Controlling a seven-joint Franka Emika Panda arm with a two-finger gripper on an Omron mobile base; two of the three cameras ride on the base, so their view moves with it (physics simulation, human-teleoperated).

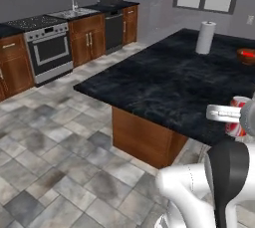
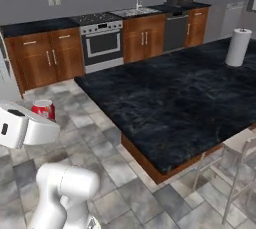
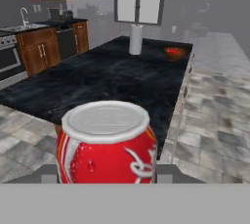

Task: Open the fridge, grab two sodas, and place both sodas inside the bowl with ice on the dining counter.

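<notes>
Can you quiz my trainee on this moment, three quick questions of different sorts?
1. True or false: the fingers hold a soda.
2. What stands upright on the dining counter near the bowl? A) paper towel roll B) kettle C) vase
3. Fill in: the bowl already holds something ____ in colour.

Key: 1 true; 2 A; 3 red.

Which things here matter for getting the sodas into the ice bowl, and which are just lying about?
For the job: soda can in the gripper; bowl, red can already inside; dining counter.
Lying about: paper towel roll; stove; sink; chair.
</notes>
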